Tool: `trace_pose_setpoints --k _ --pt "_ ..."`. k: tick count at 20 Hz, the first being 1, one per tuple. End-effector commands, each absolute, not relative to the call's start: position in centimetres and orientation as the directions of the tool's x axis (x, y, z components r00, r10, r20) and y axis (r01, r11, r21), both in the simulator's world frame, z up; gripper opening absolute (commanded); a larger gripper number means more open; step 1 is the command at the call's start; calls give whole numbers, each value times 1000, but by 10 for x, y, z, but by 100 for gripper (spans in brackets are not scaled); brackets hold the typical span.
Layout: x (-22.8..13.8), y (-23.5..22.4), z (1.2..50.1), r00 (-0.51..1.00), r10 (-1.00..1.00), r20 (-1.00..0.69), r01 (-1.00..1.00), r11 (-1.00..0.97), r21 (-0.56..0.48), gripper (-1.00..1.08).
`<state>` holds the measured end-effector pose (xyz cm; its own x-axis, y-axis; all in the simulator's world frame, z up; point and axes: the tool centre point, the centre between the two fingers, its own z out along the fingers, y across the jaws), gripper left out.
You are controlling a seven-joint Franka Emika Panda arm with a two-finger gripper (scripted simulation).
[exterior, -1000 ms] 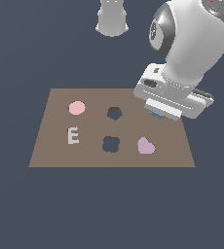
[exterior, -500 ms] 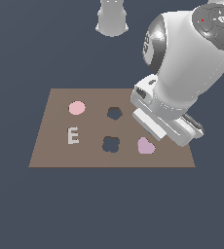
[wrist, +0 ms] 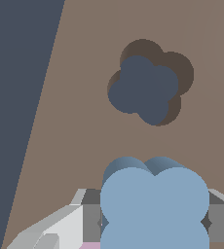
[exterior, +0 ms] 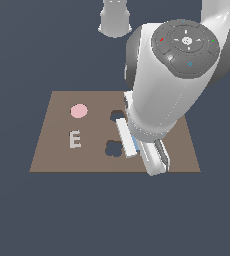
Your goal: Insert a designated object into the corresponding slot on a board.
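Since the earlier frames the arm has been swinging toward the exterior view's left, and the gripper (exterior: 142, 150) is now hanging over the flat brown rectangular board (exterior: 52, 150), jaws closed narrowly on the small light-blue clover-shaped piece (wrist: 153, 204). The piece is looking light, stiff and slick, so pinching its rounded opposite edges seems wisest. Farther off, the dark four-lobed clover slot (wrist: 148, 87) is lying near, not yet under the piece.

Board (exterior: 57, 155): plain brown, unpatterned. Clover piece (wrist: 155, 209): light blue, uniform. Clover slot (wrist: 148, 90): dark slate-blue floor with darker brown walls. Disc (exterior: 79, 111): pink. Letter E (exterior: 75, 139): off-white. Arm (exterior: 172, 85): white with a grey cap bearing small red, green and blue marks. Surrounding table (exterior: 17, 215): dark slate-blue.
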<state>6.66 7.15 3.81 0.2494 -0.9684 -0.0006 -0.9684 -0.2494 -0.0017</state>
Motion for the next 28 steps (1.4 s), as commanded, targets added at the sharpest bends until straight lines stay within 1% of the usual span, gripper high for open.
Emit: trace_pose_setpoints --k 1,7,13,18,26,27,28 --pt "73 56 39 154 -988 -1 -988 -154 -2 -100" --pt "80 24 40 -25 -1000 -1 -1000 25 -1 -100" --pt "81 4 41 -134 -991 -1 -991 134 -1 -100" --pt "80 -2 41 -168 -986 -1 -986 168 -1 -100" --pt "79 -3 31 -167 -986 -2 -986 167 0 -100" --pt "79 -3 31 -167 -986 -2 -986 167 0 100" --pt "79 -3 31 -167 -986 -2 -986 167 0 100"
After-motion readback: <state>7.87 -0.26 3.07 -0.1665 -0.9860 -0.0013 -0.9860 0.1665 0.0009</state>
